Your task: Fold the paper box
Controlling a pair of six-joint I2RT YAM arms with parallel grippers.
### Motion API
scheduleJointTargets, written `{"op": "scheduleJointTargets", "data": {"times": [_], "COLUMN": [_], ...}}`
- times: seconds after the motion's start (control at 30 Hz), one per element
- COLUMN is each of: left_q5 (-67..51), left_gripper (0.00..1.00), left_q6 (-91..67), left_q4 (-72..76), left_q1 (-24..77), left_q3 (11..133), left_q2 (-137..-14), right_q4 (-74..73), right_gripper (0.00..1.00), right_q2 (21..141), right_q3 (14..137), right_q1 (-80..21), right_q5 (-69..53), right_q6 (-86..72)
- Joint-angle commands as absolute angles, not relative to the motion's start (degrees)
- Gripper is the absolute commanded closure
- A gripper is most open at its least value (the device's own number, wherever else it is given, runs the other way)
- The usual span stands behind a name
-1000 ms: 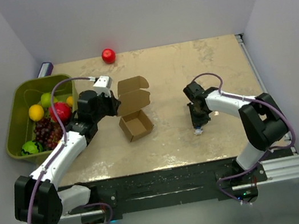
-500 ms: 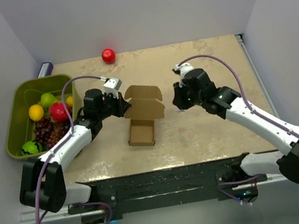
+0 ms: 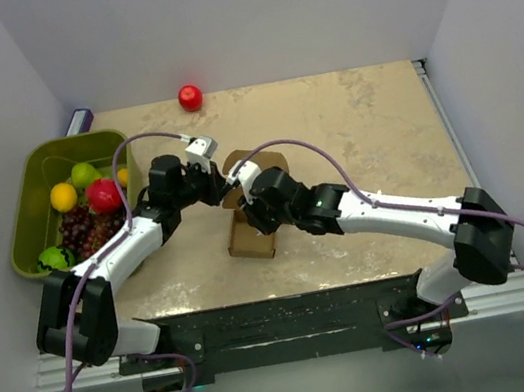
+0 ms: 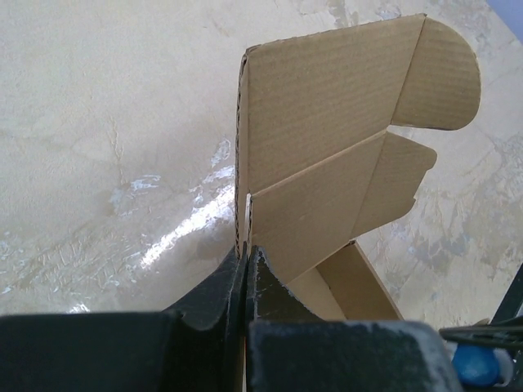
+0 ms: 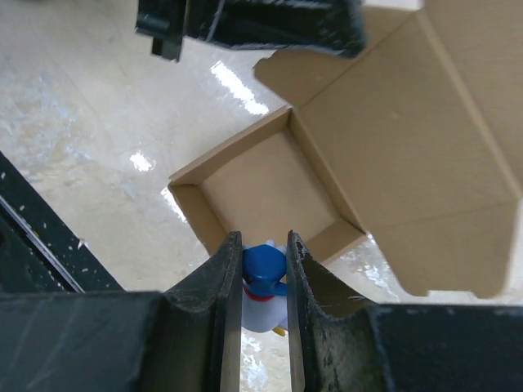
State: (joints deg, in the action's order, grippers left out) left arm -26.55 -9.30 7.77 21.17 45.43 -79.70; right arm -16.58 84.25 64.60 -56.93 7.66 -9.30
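While the box [image 5: 263,192] stands open at the middle of the table [image 3: 370,116], the left hand [image 4: 245,260] pinches its raised lid; the right hand [image 5: 262,245], clamped on a small blue toy [image 5: 261,269], should centre over the cavity before releasing, clear of the walls.

The left arm [image 3: 116,262] and right arm [image 3: 398,216] share glossy white link shells and bulky black joint housings. A thin purple cable [image 3: 135,140] loops along each. The left gripper [image 4: 246,260] and right gripper [image 5: 263,245] have matte black, lightly scuffed fingers.
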Motion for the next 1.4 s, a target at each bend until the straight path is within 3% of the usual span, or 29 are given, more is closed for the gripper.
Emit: {"op": "scheduleJointTargets", "data": {"times": [0.0,0.17,0.47,0.57,0.7,0.8,1.23,1.37], "left_q5": [-26.6,-26.6,-26.2,-26.1,-26.1,-26.5,-26.0,-26.3], "left_gripper": [1.0,1.0,1.0,1.0,1.0,1.0,1.0,1.0], "left_q6": [-8.9,-9.0,-9.6,-9.6,-9.6,-9.6,-9.6,-9.3], "left_q4": [10.7,10.6,10.5,10.4,10.4,10.4,10.5,10.3], "left_q1": [20.9,20.9,21.0,21.0,21.0,21.0,21.4,21.5], "left_q3": [47.1,46.8,46.8,46.6,46.5,46.7,46.2,46.5], "left_q2": [-79.4,-78.9,-78.7,-78.6,-78.3,-78.4,-78.5,-79.2], "right_q4": [-9.4,-1.8,-0.9,-1.5,-1.8,-2.5,-10.1,-16.2], "right_gripper": [1.0,1.0,1.0,0.9,0.56,0.41,0.2,0.19], "right_q2": [86.3,92.4,99.8,100.5,98.8,97.7,83.6,78.9], "right_q3": [64.3,61.4,59.7,60.0,60.5,60.9,61.8,62.9], "right_q1": [-59.1,-60.2,-60.2,-60.2,-60.2,-60.2,-59.9,-49.9], "right_q5": [13.3,17.8,21.3,21.2,21.2,21.4,20.8,14.4], "right_q6": [-9.4,-8.9,-9.0,-9.8,-10.3,-10.2,-12.4,-16.6]}}
